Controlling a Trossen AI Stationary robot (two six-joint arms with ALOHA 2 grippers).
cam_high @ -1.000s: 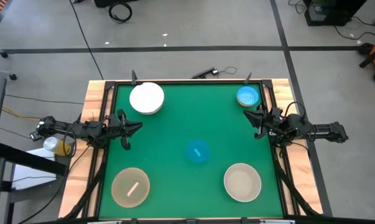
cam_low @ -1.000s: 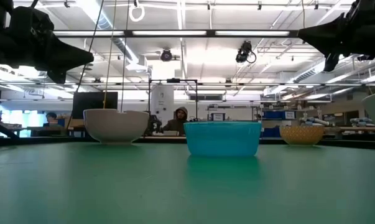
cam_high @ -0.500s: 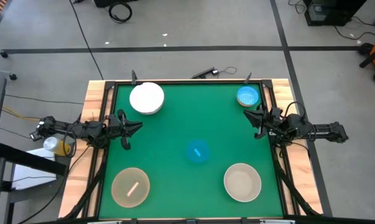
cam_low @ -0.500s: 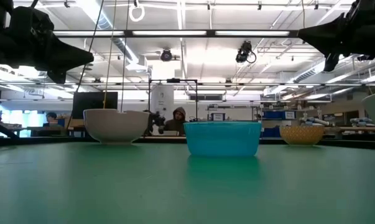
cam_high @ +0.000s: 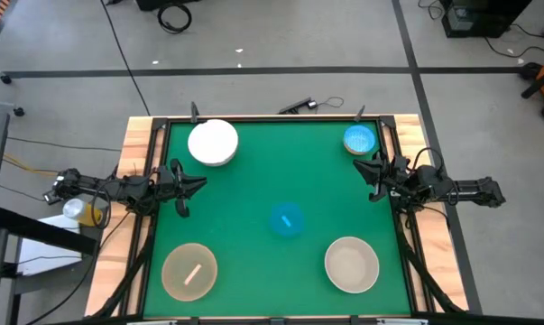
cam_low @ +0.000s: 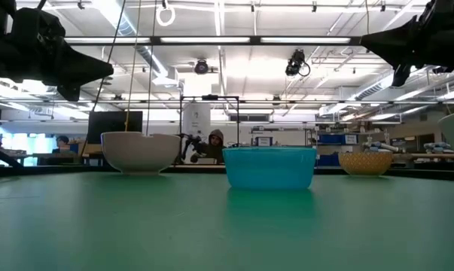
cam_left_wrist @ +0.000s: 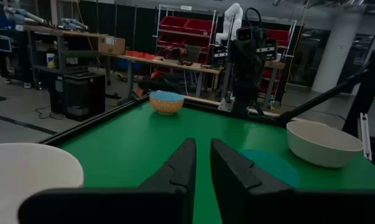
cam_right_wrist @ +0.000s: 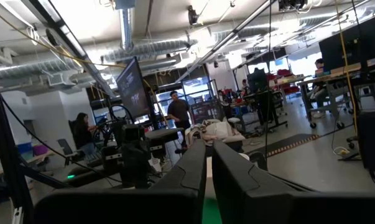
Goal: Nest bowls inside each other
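Observation:
Five bowls stand apart on the green table, each on its base. A white bowl [cam_high: 212, 143] is at the far left. A small blue bowl with a tan outside [cam_high: 359, 139] is at the far right, and a second blue bowl [cam_high: 287, 220] is in the middle. Two beige bowls stand near the front, one on the left [cam_high: 189, 271] and one on the right [cam_high: 351, 264]. My left gripper [cam_high: 198, 185] hangs slightly open above the table's left edge, pointing level across the table. Above the right edge my right gripper [cam_high: 365, 171] hangs shut. Neither holds anything.
A raised black frame [cam_high: 136, 181] runs round the mat. Green surface lies bare between the bowls. In the right wrist view people [cam_right_wrist: 178, 112] stand among desks in the room beyond the table.

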